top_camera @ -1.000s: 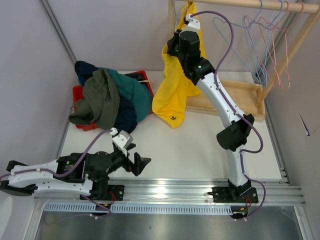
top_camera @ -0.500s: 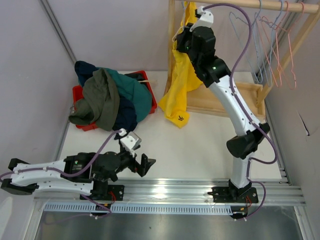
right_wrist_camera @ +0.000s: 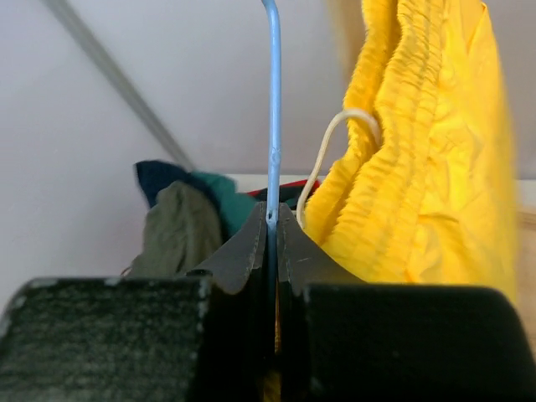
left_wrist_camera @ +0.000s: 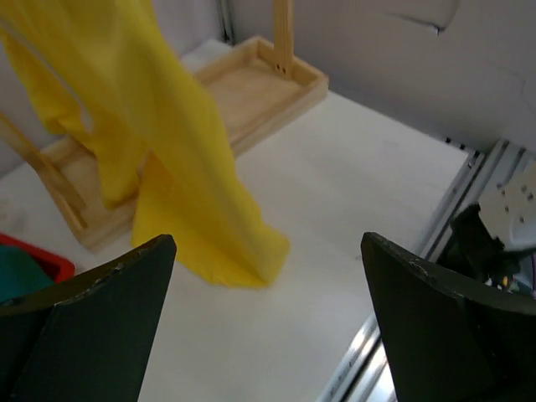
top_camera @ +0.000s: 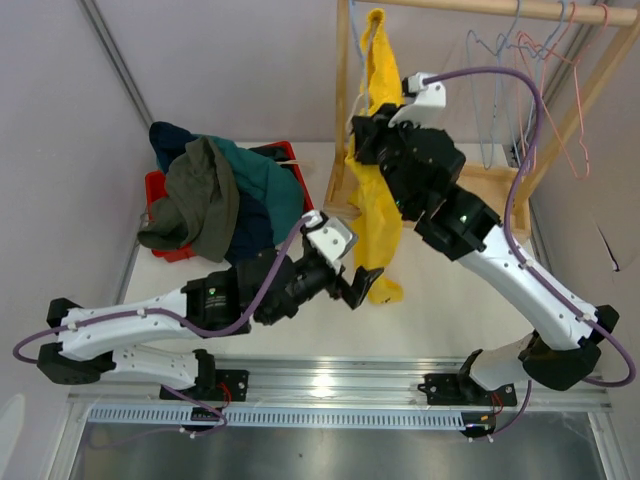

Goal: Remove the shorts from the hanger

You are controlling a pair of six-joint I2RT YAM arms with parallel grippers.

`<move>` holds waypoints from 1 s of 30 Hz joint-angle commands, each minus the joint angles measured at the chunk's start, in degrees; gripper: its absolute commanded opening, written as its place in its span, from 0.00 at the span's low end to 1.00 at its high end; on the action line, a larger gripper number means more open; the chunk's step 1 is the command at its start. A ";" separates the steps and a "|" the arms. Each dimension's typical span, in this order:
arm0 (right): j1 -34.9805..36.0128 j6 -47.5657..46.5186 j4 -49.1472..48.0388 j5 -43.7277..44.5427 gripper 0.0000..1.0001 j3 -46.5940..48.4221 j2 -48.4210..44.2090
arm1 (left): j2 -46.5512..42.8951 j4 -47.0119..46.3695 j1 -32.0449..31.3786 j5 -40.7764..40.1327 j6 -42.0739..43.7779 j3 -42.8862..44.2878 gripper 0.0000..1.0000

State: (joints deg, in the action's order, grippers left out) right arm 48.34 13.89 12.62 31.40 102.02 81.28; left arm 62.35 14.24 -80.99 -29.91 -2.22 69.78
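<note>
The bright yellow shorts (top_camera: 375, 190) hang in a long strip from a blue wire hanger (right_wrist_camera: 272, 100) at the left end of the wooden rack. My right gripper (top_camera: 362, 130) is shut on the hanger wire, with the jaws closed around it in the right wrist view (right_wrist_camera: 272, 219). The elastic waist and white drawstring (right_wrist_camera: 335, 142) sit just right of them. My left gripper (top_camera: 357, 287) is open and empty beside the shorts' lower end. In the left wrist view (left_wrist_camera: 268, 335) the yellow shorts (left_wrist_camera: 176, 159) hang ahead, untouched. Olive-grey (top_camera: 200, 200), teal (top_camera: 270, 185) and navy (top_camera: 170, 135) shorts lie piled at the left.
The pile rests on a red tray (top_camera: 157, 185) by the left wall. The wooden rack has a top rail (top_camera: 480, 8), a base (top_camera: 470, 190) and several empty wire hangers (top_camera: 540, 60) at its right. An aluminium rail (top_camera: 350, 375) runs along the near edge.
My right gripper has moved up and toward the front with the hanger, stretching the yellow shorts longer. My left arm has risen and reached right, up to the shorts' lower end.
</note>
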 commanded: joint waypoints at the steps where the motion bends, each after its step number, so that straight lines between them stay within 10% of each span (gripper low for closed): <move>1: 5.52 -2.64 -14.82 6.04 0.00 -1.82 -3.58 | 4.34 -10.70 3.02 3.63 9.24 6.86 0.99; 11: 8.79 -0.62 -15.17 7.45 0.00 -5.25 -7.09 | 9.55 -16.96 4.79 3.72 9.25 6.16 0.95; 19: 10.02 2.89 -14.56 8.15 0.00 -8.41 -11.66 | 12.79 -20.39 7.07 0.91 10.74 3.53 0.53; 24: 10.29 3.60 -14.29 8.85 0.00 -9.82 -13.16 | 13.33 -21.45 7.78 1.26 9.25 2.65 0.01; 30: 10.29 0.44 -13.85 10.43 0.00 -6.06 -11.76 | 6.93 -21.71 4.81 2.32 2.76 -4.11 0.00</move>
State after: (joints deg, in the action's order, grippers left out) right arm 57.95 15.27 5.76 40.21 91.39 70.39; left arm 73.91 -6.55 -74.11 -27.97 5.28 69.78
